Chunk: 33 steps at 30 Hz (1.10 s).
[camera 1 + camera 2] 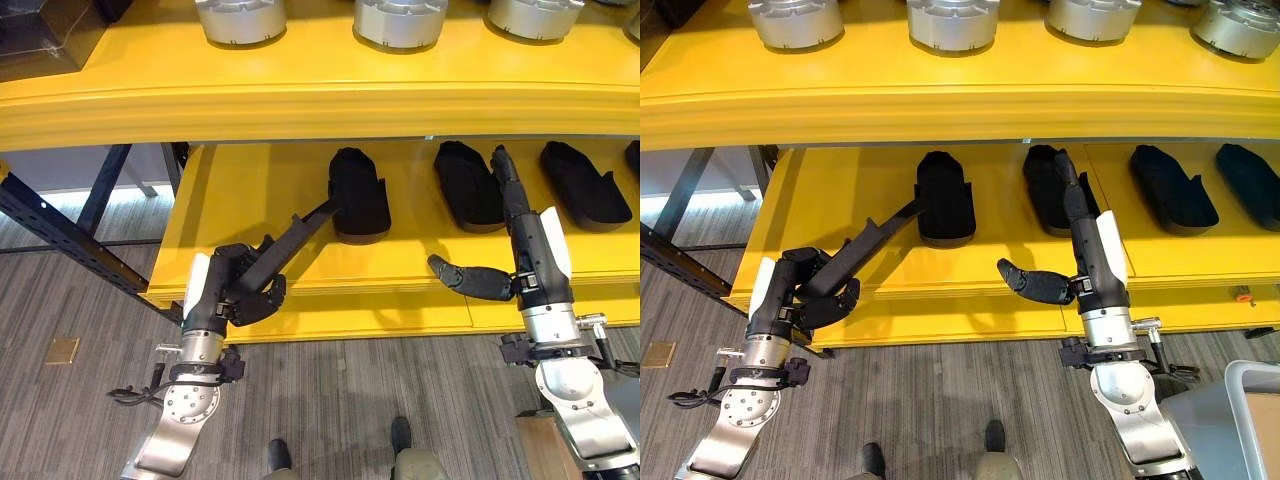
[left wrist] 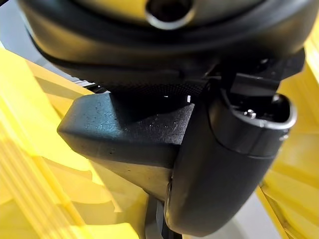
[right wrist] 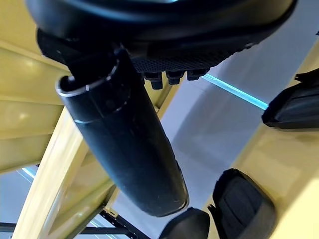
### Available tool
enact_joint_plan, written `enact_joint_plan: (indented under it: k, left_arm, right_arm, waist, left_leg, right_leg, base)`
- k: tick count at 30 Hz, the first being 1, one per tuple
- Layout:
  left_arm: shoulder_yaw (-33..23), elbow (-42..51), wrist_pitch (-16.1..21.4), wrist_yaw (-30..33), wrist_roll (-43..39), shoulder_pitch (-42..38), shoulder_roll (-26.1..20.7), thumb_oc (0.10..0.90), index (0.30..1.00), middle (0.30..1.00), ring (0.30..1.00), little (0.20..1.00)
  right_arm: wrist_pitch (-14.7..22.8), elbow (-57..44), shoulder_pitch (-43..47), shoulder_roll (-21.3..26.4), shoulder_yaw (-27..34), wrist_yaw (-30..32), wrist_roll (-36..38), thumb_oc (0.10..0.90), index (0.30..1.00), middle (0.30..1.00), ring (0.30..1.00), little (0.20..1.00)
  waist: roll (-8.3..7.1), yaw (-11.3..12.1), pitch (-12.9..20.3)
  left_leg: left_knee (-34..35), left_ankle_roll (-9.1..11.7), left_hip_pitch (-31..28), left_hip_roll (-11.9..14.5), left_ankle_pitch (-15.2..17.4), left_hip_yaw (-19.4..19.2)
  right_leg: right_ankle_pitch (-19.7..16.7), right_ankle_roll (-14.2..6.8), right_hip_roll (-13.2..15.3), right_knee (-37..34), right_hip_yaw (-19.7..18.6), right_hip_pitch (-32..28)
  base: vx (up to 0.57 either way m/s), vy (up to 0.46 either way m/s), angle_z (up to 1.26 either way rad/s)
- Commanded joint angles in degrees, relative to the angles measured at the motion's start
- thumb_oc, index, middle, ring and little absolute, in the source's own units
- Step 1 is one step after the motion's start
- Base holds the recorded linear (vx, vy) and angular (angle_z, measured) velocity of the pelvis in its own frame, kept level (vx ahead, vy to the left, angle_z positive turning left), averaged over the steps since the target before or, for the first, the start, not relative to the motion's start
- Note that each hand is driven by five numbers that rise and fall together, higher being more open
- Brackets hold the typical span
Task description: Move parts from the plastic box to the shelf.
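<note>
The long dark part lies slanted in the left hand, whose fingers are curled round its near end; its far tip reaches up over the lower shelf and sits just beside, perhaps touching, the leftmost black part already lying there. Further along the same yellow board lie more black parts: 1 in the middle and 1 to the right, with the edge of another at the frame's right border. So I judge the task well underway: several parts are placed, and the 1 in the left hand is not yet set down.

The right hand stretches over the shelf with straight fingers reaching beside the middle part and the thumb stuck out sideways; it holds nothing.

On the upper shelf stand round silver metal pieces in a row. A dark steel frame crosses the grey floor to the left.

The right eye view shows a corner of the grey plastic box at the lower right, near the right arm; its contents are hidden, so how many parts remain cannot be told. The left wrist view shows the curled fingers close against the held part, and the right wrist view shows the straight thumb with black parts on the shelf beyond.
</note>
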<state>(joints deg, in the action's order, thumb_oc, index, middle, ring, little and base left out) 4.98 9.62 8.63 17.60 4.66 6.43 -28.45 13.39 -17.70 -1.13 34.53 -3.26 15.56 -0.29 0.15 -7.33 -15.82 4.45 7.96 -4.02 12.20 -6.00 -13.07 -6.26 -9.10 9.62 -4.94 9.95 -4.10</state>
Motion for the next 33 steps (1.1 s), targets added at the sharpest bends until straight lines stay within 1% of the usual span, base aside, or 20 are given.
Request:
enact_joint_plan:
  k: [1,7,11,14,17,19,20,21,22,23,24,25,26,27,28,29,30,31,32,33]
  left_arm:
    - [-2.63,7.48,5.5,7.38,-1.42,-8.17,-2.49,0.4,0.3,0.3,0.3,0.3]
    - [-4.29,7.81,6.19,11.75,-0.9,-7.4,-2.01,0.4,0.3,0.3,0.3,0.3]
    - [-5.54,8.35,6.05,12.37,-0.9,-7.0,-1.94,0.4,0.3,0.3,0.3,0.3]
    - [-5.89,8.29,5.84,12.44,-0.47,-7.74,-1.99,0.4,0.3,0.3,0.3,0.3]
    - [-6.15,8.25,4.96,14.19,-0.29,-8.69,-2.15,0.4,0.3,0.3,0.3,0.3]
    - [-6.79,7.88,4.54,15.81,-0.17,-8.6,-2.22,0.4,0.3,0.3,0.3,0.3]
    - [-6.96,7.85,4.26,16.19,-0.46,-8.49,-2.22,0.4,0.3,0.3,0.3,0.3]
    - [-7.28,7.88,3.96,16.29,-0.82,-8.39,-1.98,0.4,0.3,0.3,0.3,0.3]
    - [-7.32,7.61,4.29,16.32,-1.15,-8.43,-1.91,0.4,0.3,0.3,0.3,0.3]
    - [-7.34,7.5,4.43,16.15,-1.22,-8.54,-1.76,0.4,0.3,0.3,0.3,0.3]
    - [-7.36,7.22,4.59,15.9,-1.33,-8.81,-1.57,0.4,0.3,0.3,0.3,0.3]
    - [-7.17,6.61,4.63,15.69,-1.23,-9.19,-1.44,0.4,0.3,0.3,0.3,0.3]
    - [-6.98,6.07,4.55,15.55,-1.16,-9.52,-1.26,0.4,0.3,0.3,0.3,0.3]
    - [-6.33,5.37,4.05,15.67,-0.58,-9.91,-0.93,0.4,0.3,0.3,0.3,0.3]
    - [-6.27,5.33,3.99,15.65,-0.26,-9.88,-0.85,0.4,0.3,0.3,0.3,0.3]
    - [-6.3,5.44,3.95,15.54,-0.03,-9.56,-0.66,0.4,0.3,0.3,0.3,0.3]
    - [-6.52,5.72,3.96,15.09,0.02,-8.96,-0.38,0.4,0.3,0.3,0.3,0.3]
    - [-6.68,5.7,4.35,14.85,-0.02,-8.48,-0.26,0.4,0.3,0.3,0.3,0.3]
    - [-6.89,5.56,4.62,14.84,-0.08,-8.07,-0.27,0.4,0.3,0.3,0.3,0.3]
    - [-7.09,4.89,5.16,14.93,-0.55,-7.72,-0.49,0.4,0.3,0.3,0.3,0.3]
  right_arm:
    - [6.02,-5.83,6.0,2.13,0.3,2.74,-2.6,0.9,1.0,1.0,1.0,1.0]
    - [6.13,-6.16,6.19,2.42,-0.11,3.91,-5.24,0.9,1.0,1.0,1.0,1.0]
    - [5.94,-6.74,6.26,2.16,-0.33,4.45,-6.32,0.9,1.0,1.0,1.0,1.0]
    - [6.45,-7.15,7.25,2.03,-1.38,3.78,-7.22,0.9,1.0,1.0,1.0,1.0]
    - [7.23,-6.94,9.02,2.74,-3.1,1.76,-6.86,0.9,1.0,1.0,1.0,1.0]
    - [7.73,-6.74,10.09,3.19,-4.23,0.09,-5.78,0.9,1.0,1.0,1.0,1.0]
    - [7.87,-6.64,10.35,3.47,-4.58,-0.4,-5.35,0.9,1.0,1.0,1.0,1.0]
    - [7.88,-6.62,10.29,3.69,-4.78,-0.99,-5.01,0.9,1.0,1.0,1.0,1.0]
    - [8.01,-6.53,10.14,3.72,-4.83,-1.05,-4.86,0.9,1.0,1.0,1.0,1.0]
    - [8.21,-6.3,10.03,3.58,-4.95,-0.95,-5.07,0.9,1.0,1.0,1.0,1.0]
    - [8.62,-5.7,10.02,3.25,-5.34,-0.83,-5.6,0.9,1.0,1.0,1.0,1.0]
    - [8.72,-4.94,10.35,2.85,-5.99,-0.76,-6.02,0.9,1.0,1.0,1.0,1.0]
    - [8.76,-4.37,10.78,2.52,-6.63,-0.7,-6.24,0.9,1.0,1.0,1.0,1.0]
    - [8.01,-3.66,12.38,1.48,-8.74,-0.73,-6.84,0.9,1.0,1.0,1.0,1.0]
    - [7.56,-3.68,12.76,1.3,-9.18,-0.84,-6.73,0.9,1.0,1.0,1.0,1.0]
    - [7.1,-3.96,12.85,1.34,-9.36,-0.94,-6.46,0.9,1.0,1.0,1.0,1.0]
    - [6.69,-4.67,12.32,1.49,-9.26,-1.08,-6.27,0.9,1.0,1.0,1.0,1.0]
    - [6.53,-5.31,11.56,1.75,-9.02,-1.08,-6.02,0.9,1.0,1.0,1.0,1.0]
    - [6.59,-5.73,11.02,1.88,-8.91,-1.24,-5.73,0.9,1.0,1.0,1.0,1.0]
    - [6.94,-5.82,10.84,2.08,-9.13,-1.46,-5.5,0.9,1.0,1.0,1.0,1.0]
  waist:
    - [0.23,1.3,3.9]
    - [0.63,1.32,4.01]
    - [0.53,1.59,4.2]
    - [0.4,2.11,4.12]
    - [0.3,2.81,3.91]
    - [0.07,3.28,3.98]
    - [-0.1,3.36,3.98]
    - [-0.65,3.66,3.81]
    - [-1.0,3.75,3.64]
    - [-1.25,3.87,3.47]
    - [-1.52,4.03,3.18]
    - [-1.3,3.97,2.89]
    - [-1.16,3.99,2.71]
    - [-0.73,4.99,2.4]
    - [-0.49,5.44,2.41]
    - [-0.28,5.79,2.61]
    - [-0.19,6.02,2.83]
    - [-0.31,5.98,3.01]
    - [-0.42,6.25,2.97]
    - [-0.64,6.72,2.84]
  left_leg:
    - [-5.38,-0.24,-2.31,2.21,2.83,-3.86]
    - [-4.55,-0.24,-2.43,1.96,2.75,-3.91]
    - [-3.81,-0.45,-3.09,1.64,3.61,-3.84]
    - [-4.02,-0.58,-3.22,1.73,4.63,-3.39]
    - [-6.95,-0.42,-2.86,2.15,5.06,-1.73]
    - [-11.32,-0.53,-2.8,2.16,4.87,-1.4]
    - [-14.9,-0.25,-2.18,2.59,3.94,-2.06]
    - [-21.82,0.4,-0.42,3.75,0.81,-3.5]
    - [-26.66,1.05,1.7,5.3,-0.97,-3.89]
    - [-29.4,1.24,3.27,5.86,-1.82,-3.85]
    - [-33.2,1.33,6.21,6.68,-2.71,-3.57]
    - [-34.38,1.38,8.34,6.78,-2.33,-2.75]
    - [-33.55,1.16,9.21,6.22,-2.24,-2.36]
    - [-25.94,0.6,10.02,3.52,-2.91,-1.03]
    - [-23.03,0.37,10.59,3.04,-3.44,-0.52]
    - [-17.37,0.41,10.63,2.88,-4.41,-0.42]
    - [-11.02,0.73,10.71,3.44,-6.29,-0.73]
    - [-7.09,1.02,10.12,3.96,-7.83,-1.2]
    - [-3.41,1.16,10.13,4.08,-8.31,0.27]
    - [-1.44,1.15,10.27,3.98,-8.22,3.15]
  right_leg:
    - [5.41,1.88,-0.93,8.99,1.8,5.83]
    - [5.55,1.62,-0.28,8.97,1.78,5.49]
    - [5.6,1.23,0.1,8.93,1.75,4.69]
    - [6.82,1.33,0.18,10.9,2.01,4.7]
    - [8.99,2.28,-0.24,13.95,2.04,5.08]
    - [10.17,3.36,-0.7,15.35,2.53,5.12]
    - [10.69,4.15,-0.9,15.73,3.21,4.95]
    - [11.32,5.52,-1.19,15.9,4.35,4.34]
    - [11.79,6.47,-1.57,15.94,5.18,3.91]
    - [12.0,6.95,-1.91,15.87,5.37,3.51]
    - [12.36,7.65,-2.7,15.66,5.63,2.76]
    - [12.9,7.83,-3.72,15.55,5.63,1.98]
    - [12.98,7.77,-4.26,15.3,5.39,1.52]
    - [13.15,7.11,-5.33,14.52,4.24,0.01]
    - [12.99,7.01,-5.67,14.11,4.04,-0.36]
    - [12.96,6.66,-5.79,13.28,4.1,-1.16]
    - [12.89,6.27,-5.67,12.31,4.53,-2.31]
    - [12.81,5.99,-5.37,11.68,4.86,-3.08]
    - [12.9,5.65,-5.17,11.69,4.35,-3.51]
    - [13.21,5.31,-4.86,12.15,3.22,-3.78]
  base:
    - [-0.01,0.033,-0.01]
    - [0.0,0.007,0.0]
    - [0.04,-0.048,0.05]
    - [0.02,-0.153,0.06]
    - [0.03,-0.226,0.03]
    - [0.05,-0.212,0.01]
    - [0.03,-0.245,0.03]
    - [0.01,-0.273,0.02]
    - [0.02,-0.27,0.01]
    - [0.03,-0.245,-0.06]
    - [0.08,-0.196,0.16]
    - [0.1,-0.148,0.5]
    - [0.19,-0.001,0.69]
    - [0.19,0.074,0.53]
    - [0.22,0.136,0.26]
    - [0.19,0.146,0.04]
    - [0.23,0.184,-0.08]
    - [0.23,0.192,-0.21]
    - [0.23,0.216,-0.24]
    - [0.21,0.214,-0.22]
